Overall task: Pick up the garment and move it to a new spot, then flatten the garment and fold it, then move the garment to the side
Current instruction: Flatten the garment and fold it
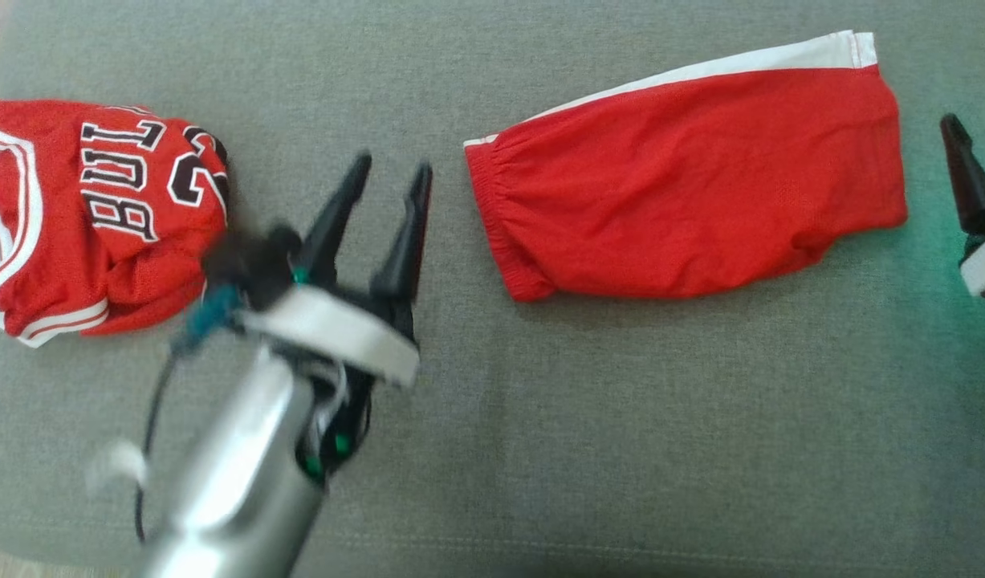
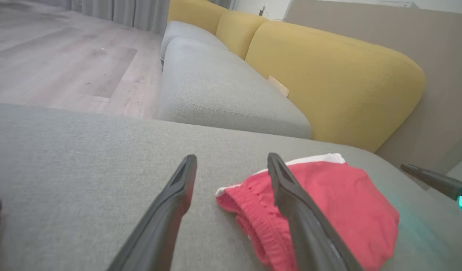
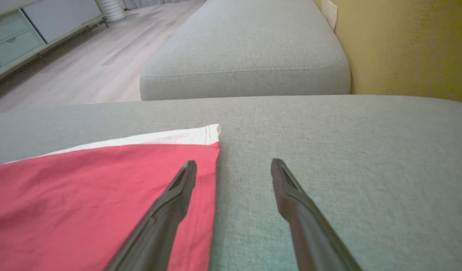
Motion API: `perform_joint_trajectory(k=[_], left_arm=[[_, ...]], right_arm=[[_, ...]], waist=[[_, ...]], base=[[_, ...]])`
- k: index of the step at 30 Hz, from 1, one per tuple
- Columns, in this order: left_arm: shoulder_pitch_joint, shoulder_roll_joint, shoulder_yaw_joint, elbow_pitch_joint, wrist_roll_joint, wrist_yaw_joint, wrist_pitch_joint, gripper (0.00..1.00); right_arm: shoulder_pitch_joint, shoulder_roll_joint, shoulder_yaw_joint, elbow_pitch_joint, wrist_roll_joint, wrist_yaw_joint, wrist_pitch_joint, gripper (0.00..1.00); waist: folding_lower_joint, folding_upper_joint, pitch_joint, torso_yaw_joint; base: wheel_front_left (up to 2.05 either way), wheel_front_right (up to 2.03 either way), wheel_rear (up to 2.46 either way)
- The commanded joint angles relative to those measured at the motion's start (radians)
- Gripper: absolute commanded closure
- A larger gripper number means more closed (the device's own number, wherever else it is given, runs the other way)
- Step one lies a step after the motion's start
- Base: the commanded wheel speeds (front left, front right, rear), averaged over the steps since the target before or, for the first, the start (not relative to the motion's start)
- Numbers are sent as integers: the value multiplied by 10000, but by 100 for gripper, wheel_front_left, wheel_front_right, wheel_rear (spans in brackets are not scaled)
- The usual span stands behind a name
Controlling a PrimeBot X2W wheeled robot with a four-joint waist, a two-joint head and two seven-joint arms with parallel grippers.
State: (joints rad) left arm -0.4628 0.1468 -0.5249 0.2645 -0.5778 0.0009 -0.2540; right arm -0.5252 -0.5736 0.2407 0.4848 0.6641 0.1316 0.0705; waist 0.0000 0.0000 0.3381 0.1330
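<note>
The red shorts [image 1: 685, 185] lay flat and apparently folded on the grey cushion [image 1: 540, 441], upper right of the head view. The left gripper [image 1: 393, 163] and right gripper [image 3: 234, 162] flanked them, fingers spread and empty. Only moving them aside seemed left.

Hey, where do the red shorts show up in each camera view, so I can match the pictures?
Head view: the red shorts lie right of centre, elastic waistband toward the picture's left.
Left wrist view: the red shorts sit lower right, waistband nearest the camera.
Right wrist view: the red shorts cover the lower left, their edge near centre.
Shared landmark: the white side stripe along the far edge.
</note>
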Motion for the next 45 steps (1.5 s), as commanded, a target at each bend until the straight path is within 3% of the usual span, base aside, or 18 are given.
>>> perform_joint_trajectory(k=[1, 6, 11, 18, 19, 23, 25, 26, 27, 34, 45], left_arm=[[88, 130, 484, -638, 504, 84, -76, 0], [1497, -350, 843, -1833, 1908, 129, -77, 0], [2244, -736, 904, -2345, 2579, -15, -77, 0], [2903, -934, 1132, -2704, 3029, 176, -77, 0], [2989, -940, 1164, -2743, 3134, 230, -77, 0], [3385, -952, 1369, -2770, 3542, 374, -77, 0], [3571, -954, 1496, -2741, 3652, 374, -77, 0], [3640, -955, 1551, -2728, 3721, 369, -77, 0], [3690, -956, 1593, -2717, 3794, 351, -77, 0], [3869, -961, 1851, -2704, 4051, 298, -78, 0], [4376, -964, 2206, -2622, 4276, 286, -78, 0]], right_arm=[[-133, -124, -72, -219, -137, -9, -96, 0], [-487, 152, -450, 730, -572, -9, 34, 0], [-929, 286, -501, 2028, -1017, -9, 242, 0], [-1079, 554, -503, 3644, -907, -9, 911, 0], [-1067, 588, -417, 3712, -847, -9, 983, 7], [-939, 714, -39, 3656, -506, -9, 992, 54], [-840, 770, 117, 3651, -340, -9, 1080, 59], [-794, 743, 185, 3662, -284, -9, 1102, 69], [-763, 673, 225, 3698, -263, -9, 1075, 100], [-907, 174, 11, 4415, -466, -9, 454, 100], [-1087, -758, 149, 4861, -1436, -9, 112, 100]], waist=[[0, 0, 26, 77], [0, 0, 213, 584], [0, 0, 310, 1277], [0, 0, 70, 1944], [0, 0, 18, 1972], [0, 0, -211, 1931], [0, 0, -320, 1894], [0, 0, -364, 1887], [0, 0, -400, 1889], [0, 0, -679, 1790], [0, 0, -1425, 792]], base=[[0, 0, 0], [0, 0, 0], [0, 0, 0], [0, 0, 0], [0, 0, 0], [0, 0, 0], [0, 0, 0], [0, 0, 0], [0, 0, 0], [0, 0, 0], [0, 0, 0]])
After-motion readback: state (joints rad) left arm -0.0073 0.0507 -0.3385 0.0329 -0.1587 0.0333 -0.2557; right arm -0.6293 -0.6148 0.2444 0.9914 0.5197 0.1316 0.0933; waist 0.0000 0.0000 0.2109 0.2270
